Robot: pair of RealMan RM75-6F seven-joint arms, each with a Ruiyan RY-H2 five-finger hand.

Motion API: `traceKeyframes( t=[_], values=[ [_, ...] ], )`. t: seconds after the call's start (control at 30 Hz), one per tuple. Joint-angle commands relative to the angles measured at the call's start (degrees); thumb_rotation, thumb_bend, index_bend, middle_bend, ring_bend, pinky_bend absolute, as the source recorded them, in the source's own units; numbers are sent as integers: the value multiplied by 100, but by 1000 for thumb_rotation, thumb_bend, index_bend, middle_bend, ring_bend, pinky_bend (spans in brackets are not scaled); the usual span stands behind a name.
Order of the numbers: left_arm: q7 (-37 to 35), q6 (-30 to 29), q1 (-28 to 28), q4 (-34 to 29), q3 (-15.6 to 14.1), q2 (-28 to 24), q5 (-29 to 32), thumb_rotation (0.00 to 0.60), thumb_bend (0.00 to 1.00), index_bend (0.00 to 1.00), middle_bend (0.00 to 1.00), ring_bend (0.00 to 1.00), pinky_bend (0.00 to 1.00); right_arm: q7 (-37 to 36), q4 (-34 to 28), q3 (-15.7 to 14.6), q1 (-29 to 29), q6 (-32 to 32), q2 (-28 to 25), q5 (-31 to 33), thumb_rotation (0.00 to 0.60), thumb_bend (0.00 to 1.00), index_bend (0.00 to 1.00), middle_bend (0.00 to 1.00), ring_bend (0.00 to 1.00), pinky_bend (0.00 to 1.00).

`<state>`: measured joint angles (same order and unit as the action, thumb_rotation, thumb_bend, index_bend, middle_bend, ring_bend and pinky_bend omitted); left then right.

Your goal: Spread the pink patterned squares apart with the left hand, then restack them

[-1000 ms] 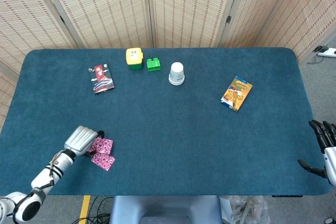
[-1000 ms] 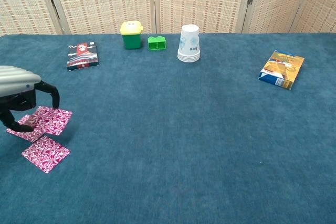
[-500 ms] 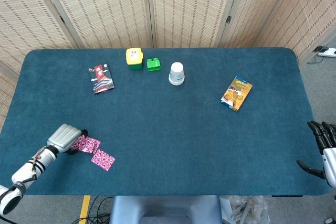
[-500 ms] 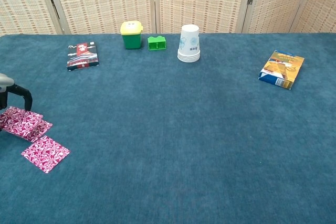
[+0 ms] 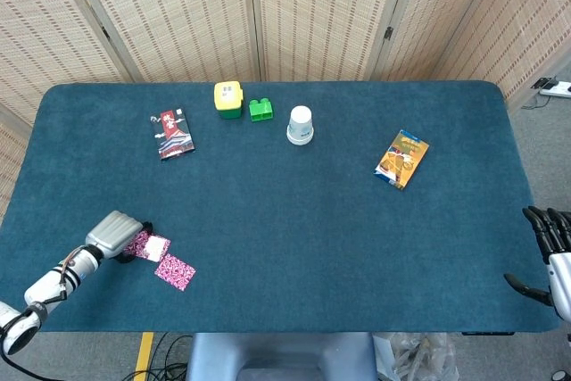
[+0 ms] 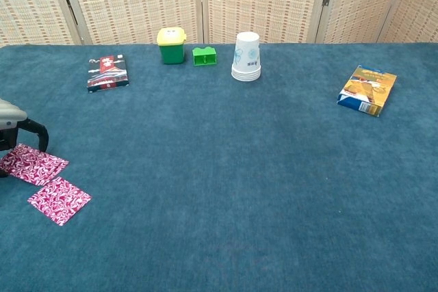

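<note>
The blue counter [image 5: 285, 220] fills both views. Taking its middle in the head view as the clock's centre, the left hand [image 5: 114, 233] sits out at about 8 o'clock, palm down, near the front left corner. Its fingers [image 6: 37, 133] curl down onto the pink squares [image 6: 33, 164] there, pressing the near edge of the upper one. In the head view that upper square shows a pale patch at its right end, just beside the hand. A second pink square [image 5: 175, 271] lies flat at 4 o'clock from the hand, its corner close to the first; whether the two touch I cannot tell. How many squares lie under the hand cannot be made out.

The right hand [image 5: 551, 254] hangs off the counter's right edge at roughly 4 o'clock, its dark fingers spread and holding nothing.

Along the far side, at about 10 o'clock, lies a small red booklet [image 5: 172, 133]. Nearer 12 o'clock stand a yellow and green bin [image 5: 228, 99], a green block [image 5: 260, 110] just right of it, and a stack of white paper cups [image 5: 301, 125], mouth down. At 2 o'clock an orange and blue packet [image 5: 401, 159] lies flat, well apart from everything else
</note>
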<state>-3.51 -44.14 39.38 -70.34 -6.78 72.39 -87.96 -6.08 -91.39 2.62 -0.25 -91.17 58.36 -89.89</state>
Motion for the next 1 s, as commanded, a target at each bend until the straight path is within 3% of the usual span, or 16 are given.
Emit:
traceKeyframes(
  t=[0.03,0.47,0.7,1.0],
  values=[
    [-33,45,53,62,-8,43,-57,600,250,358,971,865,1000,13,-11,-3,-2,5,-1,3,600,91,0,125,2,61],
    [-3,36,73,-12,60,-29,5,600,250,301,969,860,1000,55,-53,-3,-34,-32,-13,3,600,91,0,125,2,70],
    [187,-475,-151,-637,-2,-331,-151,600,250,279,969,860,1000,34,-42,4,-9,-18,-10,-31,600,91,0,125,2,72],
    [1216,-863,-531,-1469,11,-390,100,600,250,301,968,860,1000,-76,60,9,36,37,22,-46,600,91,0,125,2,72]
  ],
)
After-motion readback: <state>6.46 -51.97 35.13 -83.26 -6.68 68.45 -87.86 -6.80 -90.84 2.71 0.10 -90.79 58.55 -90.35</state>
